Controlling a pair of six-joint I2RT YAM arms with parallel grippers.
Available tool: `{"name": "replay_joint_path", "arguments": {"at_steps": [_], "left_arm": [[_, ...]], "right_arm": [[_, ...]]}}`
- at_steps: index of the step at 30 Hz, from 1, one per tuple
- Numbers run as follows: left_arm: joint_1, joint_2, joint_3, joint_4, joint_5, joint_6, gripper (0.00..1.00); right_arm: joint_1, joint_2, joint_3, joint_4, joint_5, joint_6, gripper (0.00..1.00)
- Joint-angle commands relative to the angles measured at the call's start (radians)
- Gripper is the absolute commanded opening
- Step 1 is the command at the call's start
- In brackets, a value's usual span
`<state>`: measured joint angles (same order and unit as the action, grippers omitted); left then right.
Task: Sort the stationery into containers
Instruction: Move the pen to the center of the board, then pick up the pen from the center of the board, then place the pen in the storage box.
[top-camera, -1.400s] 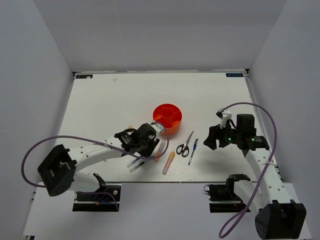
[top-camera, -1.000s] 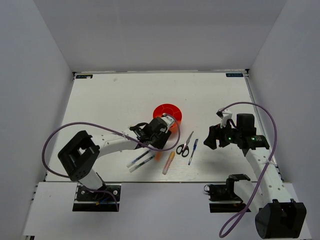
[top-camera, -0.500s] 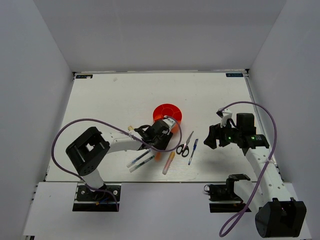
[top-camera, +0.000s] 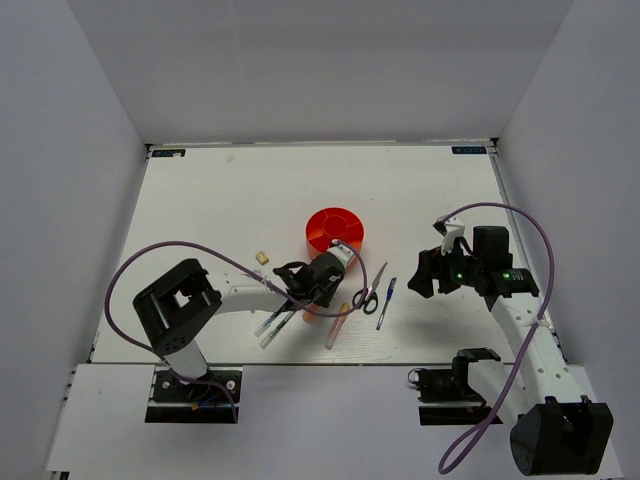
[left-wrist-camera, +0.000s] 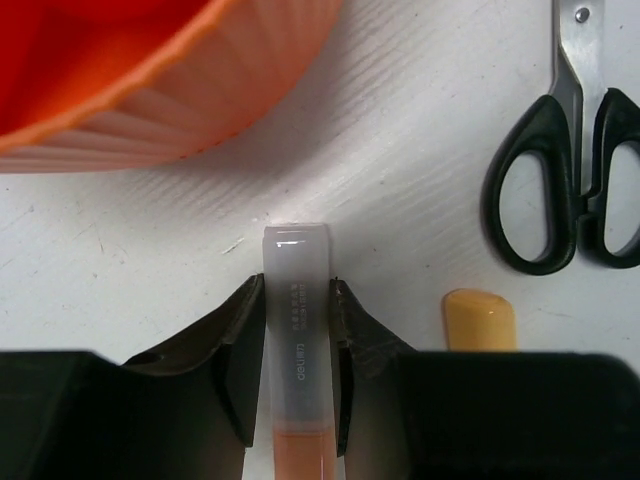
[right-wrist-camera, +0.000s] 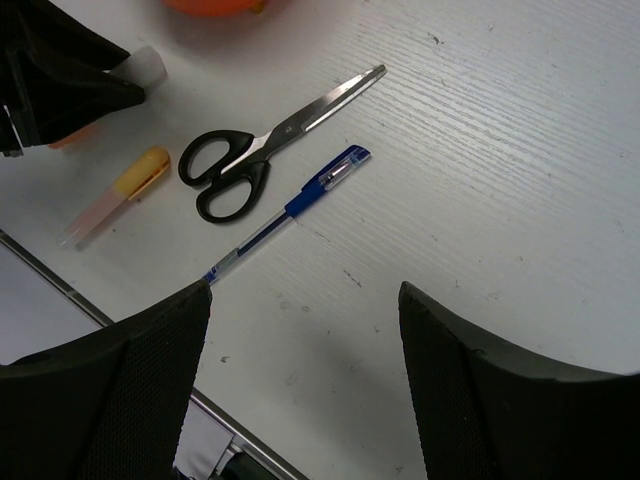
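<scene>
Left gripper (top-camera: 325, 278) clenched on a highlighter (left-wrist-camera: 295, 350), clear barrel end just short of the tub (top-camera: 318, 222) wall.

Nearest, the thin pens (top-camera: 280, 322) and second highlighter (top-camera: 337, 325) lie close to the table (top-camera: 200, 200) edge, so it's tight there. Scissors (top-camera: 370, 290) and blue pen (top-camera: 386, 302) sit between the arms. The right gripper (top-camera: 425, 275) hangs released beside them. The held highlighter's ends both stick out of the jaws. There's a beige eraser (top-camera: 262, 257) out left and open white surface beyond the tub.
</scene>
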<state>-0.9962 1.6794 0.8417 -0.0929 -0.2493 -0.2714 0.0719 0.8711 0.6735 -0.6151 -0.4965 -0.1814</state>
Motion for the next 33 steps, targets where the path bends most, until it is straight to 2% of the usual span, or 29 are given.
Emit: {"name": "replay_joint_path", "arguments": {"at_steps": [1, 4, 7, 14, 18, 25, 30, 33], "left_arm": [[-0.038, 0.023, -0.043, -0.102, -0.036, -0.012, 0.17], [-0.051, 0.008, -0.052, -0.110, -0.045, -0.020, 0.07], [-0.070, -0.049, -0.030, -0.131, -0.062, -0.003, 0.02], [-0.068, -0.248, 0.091, -0.194, -0.036, 0.050, 0.00], [-0.059, -0.308, 0.154, -0.192, -0.039, 0.074, 0.00], [0.076, -0.288, 0.299, -0.099, 0.053, 0.084, 0.00], [0.148, -0.227, 0.384, 0.045, 0.165, 0.084, 0.00], [0.208, -0.185, 0.413, 0.143, 0.247, 0.034, 0.00]], "right_arm": [[-0.004, -0.015, 0.040, -0.008, -0.001, 0.016, 0.78], [-0.006, -0.015, 0.041, -0.008, -0.004, 0.016, 0.78], [-0.004, -0.017, 0.043, -0.005, -0.005, 0.017, 0.78], [-0.004, -0.023, 0.040, -0.005, 0.001, 0.016, 0.78], [-0.004, -0.023, 0.043, -0.003, -0.005, 0.016, 0.78], [-0.004, -0.020, 0.037, -0.003, -0.013, 0.011, 0.78], [-0.003, -0.009, 0.037, -0.006, -0.019, 0.008, 0.78], [-0.004, -0.006, 0.037, -0.006, -0.024, 0.003, 0.78]]}}
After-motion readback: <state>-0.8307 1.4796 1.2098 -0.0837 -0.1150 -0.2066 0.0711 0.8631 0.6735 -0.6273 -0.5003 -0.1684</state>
